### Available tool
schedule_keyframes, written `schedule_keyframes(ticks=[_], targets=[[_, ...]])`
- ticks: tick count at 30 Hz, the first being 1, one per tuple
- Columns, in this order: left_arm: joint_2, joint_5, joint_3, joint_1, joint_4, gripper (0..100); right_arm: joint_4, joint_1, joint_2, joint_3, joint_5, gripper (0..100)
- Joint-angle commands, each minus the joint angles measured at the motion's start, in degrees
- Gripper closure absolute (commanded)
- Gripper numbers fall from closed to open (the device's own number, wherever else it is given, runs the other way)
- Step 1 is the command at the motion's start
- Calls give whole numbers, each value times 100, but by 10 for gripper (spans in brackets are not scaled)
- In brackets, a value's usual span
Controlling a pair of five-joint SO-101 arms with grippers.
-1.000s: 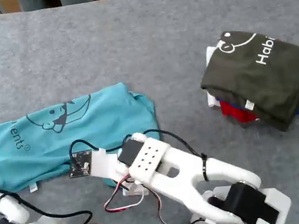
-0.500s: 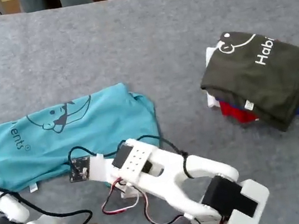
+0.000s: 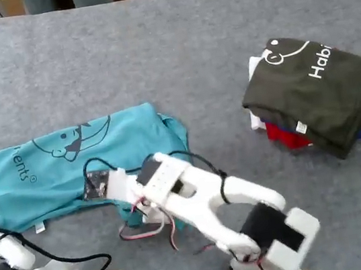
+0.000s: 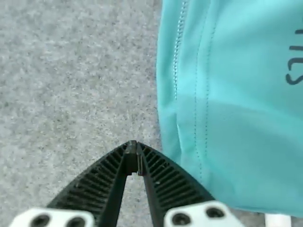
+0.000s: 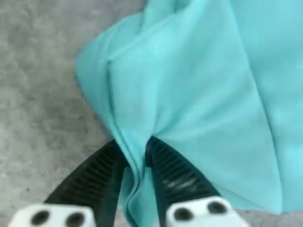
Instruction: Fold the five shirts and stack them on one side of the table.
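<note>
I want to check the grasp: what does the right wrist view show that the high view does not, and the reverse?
Right wrist view: the right gripper shut on a fold at the edge of the teal shirt. High view: the stack of folded shirts on the right of the table, apart from the teal shirt. Both: the teal shirt lying on the grey table.
</note>
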Motion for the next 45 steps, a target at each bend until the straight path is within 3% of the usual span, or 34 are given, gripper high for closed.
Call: schedule_keyframes(ticks=[1, 7, 12, 20, 28, 30, 34, 37, 41, 43, 45], targets=[[-79, 18, -365, -13, -62, 971, 914, 273, 295, -760, 273, 985], [-79, 26, -514, -13, -26, 971, 2585, 844, 418, -3169, 1134, 985], [-79, 35, -611, 48, -26, 971, 3560, 1073, 1402, -5156, 1802, 985], [-79, 35, -576, 180, -18, 971, 4290, 1160, 3653, -7996, 2752, 985], [-79, 35, -576, 180, -18, 971, 4290, 1152, 4690, -9481, 2963, 972], [-79, 35, -576, 180, -18, 971, 4290, 1169, 4787, -9684, 2927, 894], [-79, 35, -576, 180, -18, 971, 4290, 1196, 4822, -9868, 2919, 633], [-79, 35, -576, 180, -18, 971, 4290, 1292, 4813, -10018, 2892, 562], [-79, 35, -576, 180, -18, 971, 4316, 1495, 4804, -10422, 2470, 624], [-79, 35, -576, 180, -18, 971, 4325, 1512, 4769, -10554, 2207, 734], [-79, 35, -576, 171, -18, 971, 4325, 1503, 4629, -10554, 1899, 904]])
